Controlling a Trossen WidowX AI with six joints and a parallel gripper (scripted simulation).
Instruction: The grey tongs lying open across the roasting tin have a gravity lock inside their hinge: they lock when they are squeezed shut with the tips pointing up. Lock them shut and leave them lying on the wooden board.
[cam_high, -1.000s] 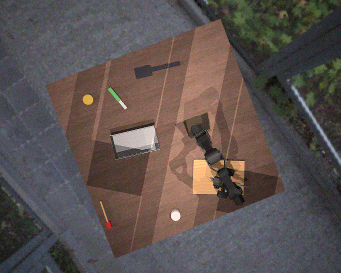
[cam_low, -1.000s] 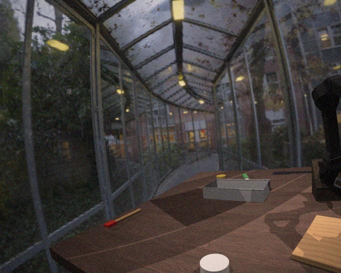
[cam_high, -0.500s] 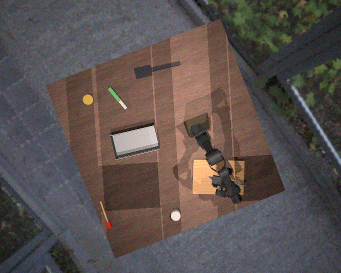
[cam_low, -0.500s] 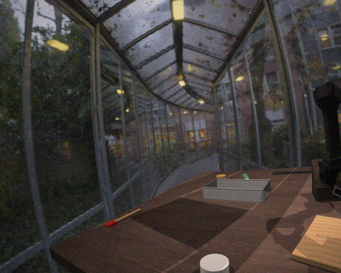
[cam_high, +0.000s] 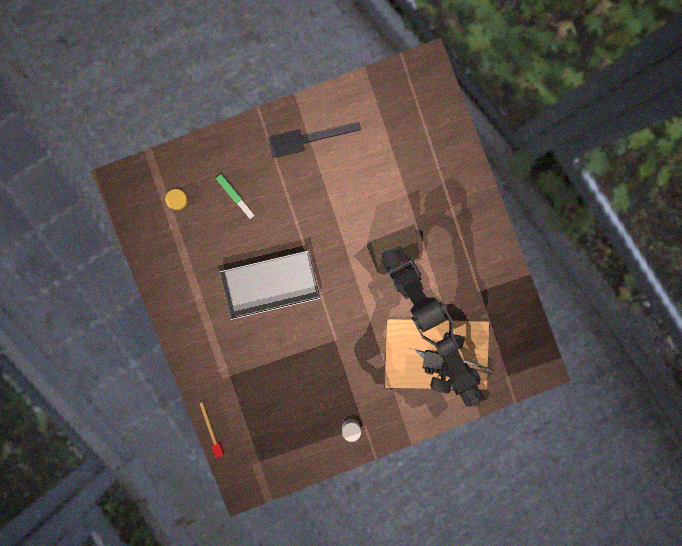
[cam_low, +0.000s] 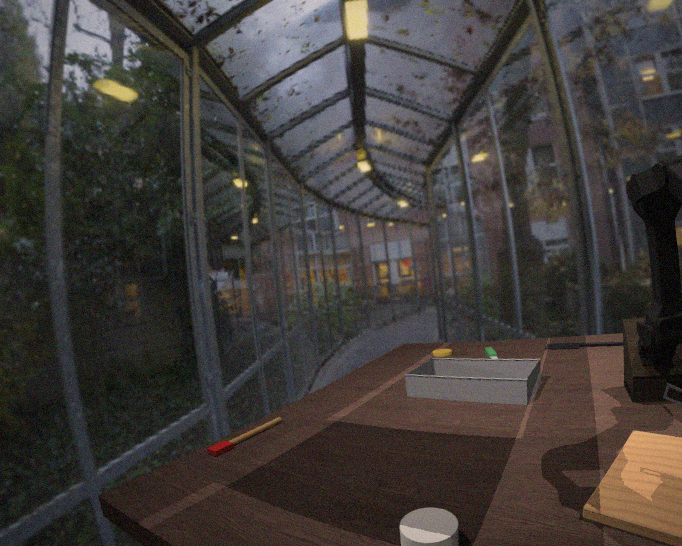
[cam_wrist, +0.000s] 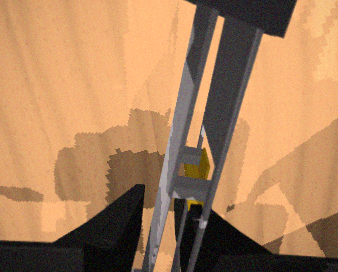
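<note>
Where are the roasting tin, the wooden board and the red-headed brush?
Roasting tin (cam_high: 270, 281) (cam_low: 466, 387): top, floor; exterior, near wall.
Wooden board (cam_high: 402, 369) (cam_low: 614, 500): top and exterior, bare surface.
Red-headed brush (cam_high: 217, 450) (cam_low: 220, 448): top and exterior, head.

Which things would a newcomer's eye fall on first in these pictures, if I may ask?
Probably the black robot arm, bent over the pale wooden board, with the grey tongs beneath it. Next might come the pale, open roasting tin near the middle of the brown table. Small bright spots follow: the red-headed brush by one edge and the yellow disc beyond the tin.
</note>
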